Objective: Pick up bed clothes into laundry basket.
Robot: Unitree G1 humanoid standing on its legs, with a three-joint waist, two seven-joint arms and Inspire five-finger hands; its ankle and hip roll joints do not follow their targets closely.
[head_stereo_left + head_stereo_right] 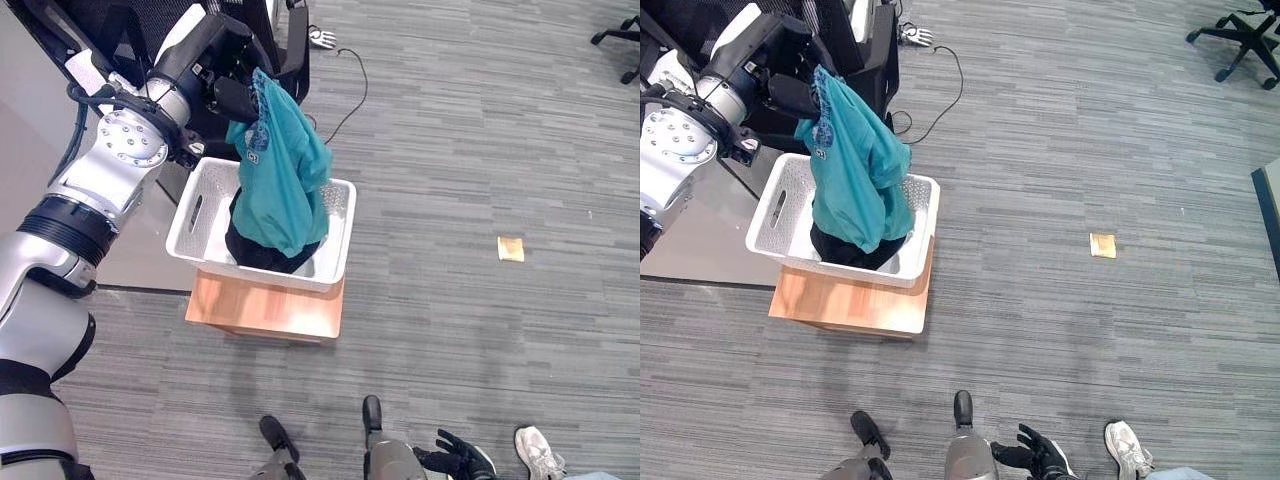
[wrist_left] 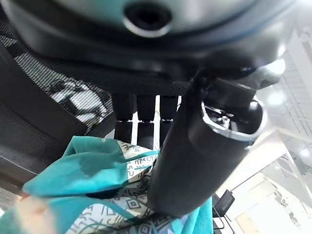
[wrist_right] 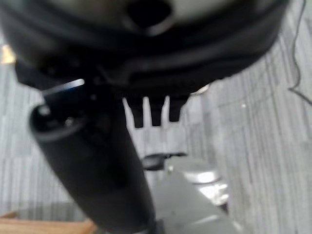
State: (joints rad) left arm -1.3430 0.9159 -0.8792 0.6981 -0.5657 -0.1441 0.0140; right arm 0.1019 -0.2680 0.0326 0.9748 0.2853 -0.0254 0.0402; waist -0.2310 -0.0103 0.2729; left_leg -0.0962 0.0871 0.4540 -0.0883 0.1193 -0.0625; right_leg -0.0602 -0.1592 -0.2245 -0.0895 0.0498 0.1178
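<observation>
One teal garment is hanging from my left hand, whose fingers are pinching its top edge above the white laundry basket on the wooden stand. Its lower end is already draping onto dark clothing inside, so I am judging only the release left. My right hand is idling, fingers relaxed and holding nothing.
</observation>
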